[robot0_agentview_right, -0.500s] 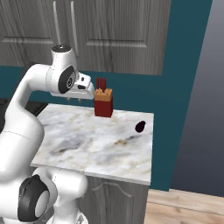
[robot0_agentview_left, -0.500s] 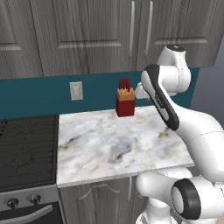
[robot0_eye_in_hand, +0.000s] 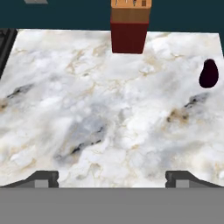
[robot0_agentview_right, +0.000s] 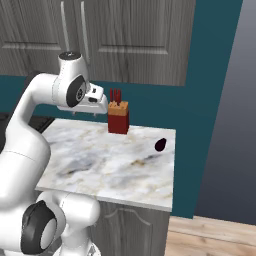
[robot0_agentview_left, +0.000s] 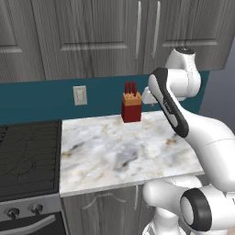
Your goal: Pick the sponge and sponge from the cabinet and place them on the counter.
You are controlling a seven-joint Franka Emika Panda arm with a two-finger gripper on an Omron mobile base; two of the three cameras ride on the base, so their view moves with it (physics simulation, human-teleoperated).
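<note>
The cabinet (robot0_agentview_left: 101, 41) (robot0_agentview_right: 125, 35) hangs above the counter with its dark grey doors shut, so both sponges are hidden. The white-and-grey marble counter (robot0_agentview_left: 114, 151) (robot0_agentview_right: 110, 165) (robot0_eye_in_hand: 109, 109) lies below. My gripper (robot0_eye_in_hand: 111, 179) (robot0_agentview_right: 94, 109) hovers above the counter, well in front of the knife block and below the cabinet doors. It points down at the marble, its dark fingertips (robot0_eye_in_hand: 43, 177) stand far apart, and nothing is between them.
A red knife block (robot0_agentview_left: 131, 108) (robot0_agentview_right: 118, 118) (robot0_eye_in_hand: 130, 30) with a tan top stands at the back of the counter. A small dark purple object (robot0_agentview_right: 160, 145) (robot0_eye_in_hand: 208, 73) lies near the right edge. The black stovetop (robot0_agentview_left: 27, 151) adjoins on the left.
</note>
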